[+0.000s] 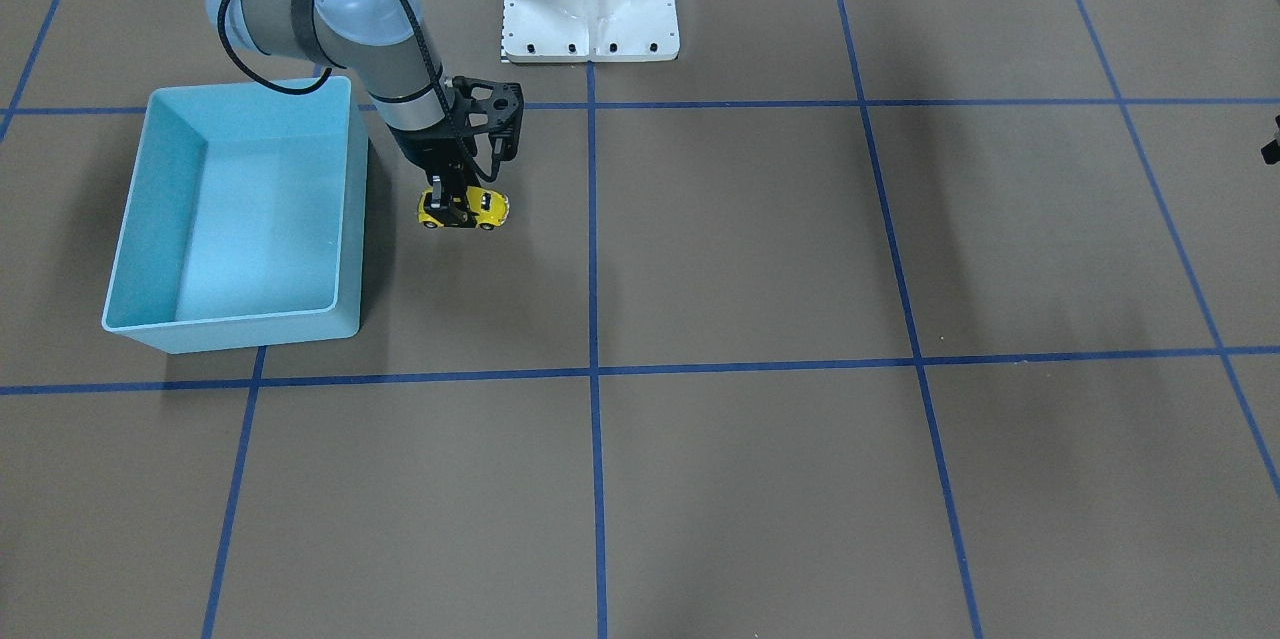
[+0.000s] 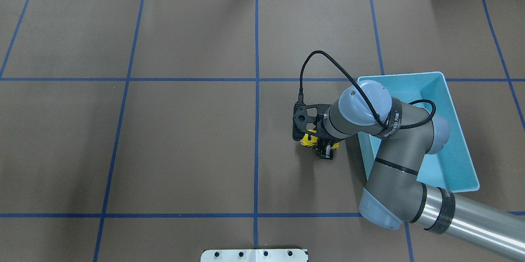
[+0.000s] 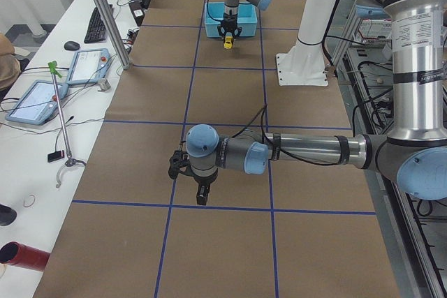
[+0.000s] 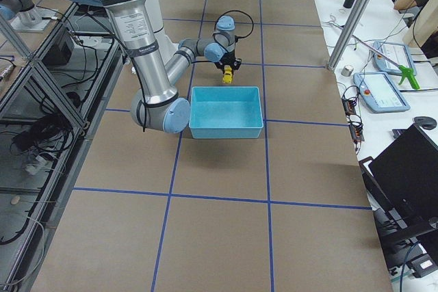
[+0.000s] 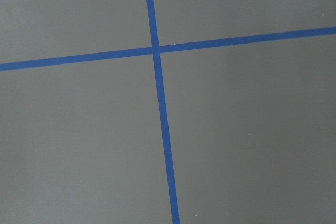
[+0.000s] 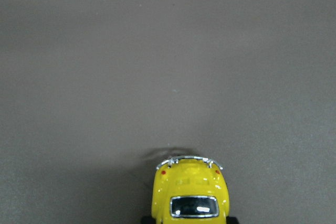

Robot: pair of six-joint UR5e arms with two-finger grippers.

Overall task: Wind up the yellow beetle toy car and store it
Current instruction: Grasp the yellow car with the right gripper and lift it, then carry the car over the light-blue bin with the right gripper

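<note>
Brown paper covers the table (image 2: pixel 184 139), divided into large squares by blue tape lines (image 2: pixel 256 89).

1. Right arm (image 2: pixel 393 159): it reaches in over the bin. In the overhead view it hides the bin's near corner and most of the toy car.
2. Left arm (image 3: pixel 307 150): it shows only in the left side view, stretched low over the table. The left gripper (image 3: pixel 202 197) points down there; whether it is apart or together cannot be told. Its wrist camera shows only paper and a tape crossing.
3. Bin (image 1: pixel 150 239): light blue, rectangular, open-topped. The front view shows its pale floor and inner walls.
4. Right gripper (image 1: pixel 453 212): it points straight down, with one finger on each side of the toy car, clamped on the body. The fingers are out of its wrist camera's frame.
5. Toy car (image 1: pixel 485 207): it is held a little above the table near the bin, not touching it, on the side toward the table's middle. It is glossy yellow and rounded, with black wheels. The right wrist view cuts it off at the bottom edge and shows one end only: a dark window, a silvery bumper and two small red lamps.
</note>
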